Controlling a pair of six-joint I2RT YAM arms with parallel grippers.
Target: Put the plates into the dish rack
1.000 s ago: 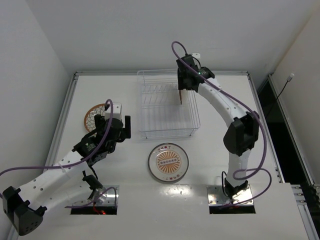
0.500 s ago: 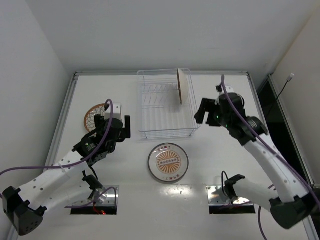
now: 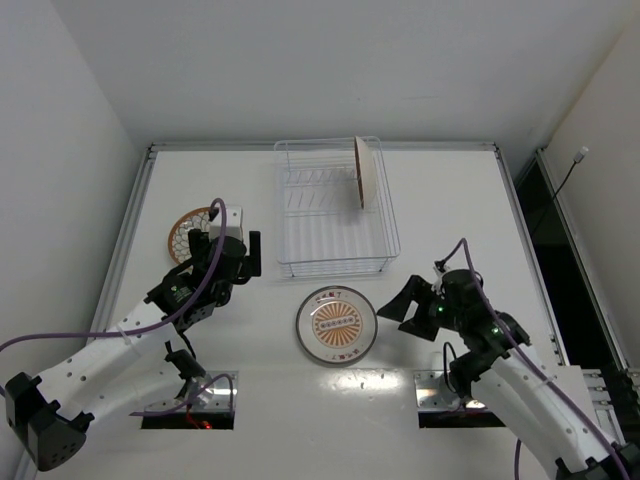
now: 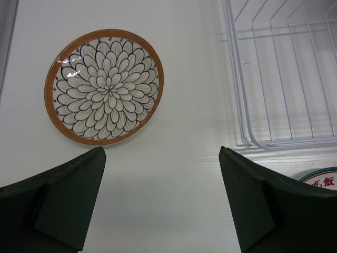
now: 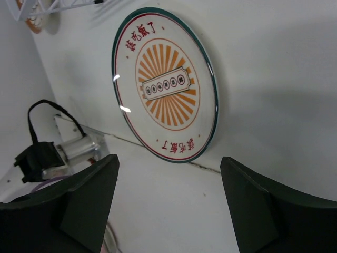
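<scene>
The white wire dish rack stands at the table's far middle. One plate stands on edge in its right side. A plate with a sunburst medallion and red rim lettering lies flat in front of the rack; it also shows in the right wrist view. A petal-patterned orange-rimmed plate lies at the far left; it also shows in the left wrist view. My left gripper is open and empty between that plate and the rack. My right gripper is open and empty just right of the lettered plate.
The rack's near-left corner shows in the left wrist view. Two metal base plates and purple cables sit at the near table edge. Raised rails border the table at left, back and right.
My right arm has swung from the rack, where it left the plate standing, back and down to beside the lettered plate. My left arm has not moved.
</scene>
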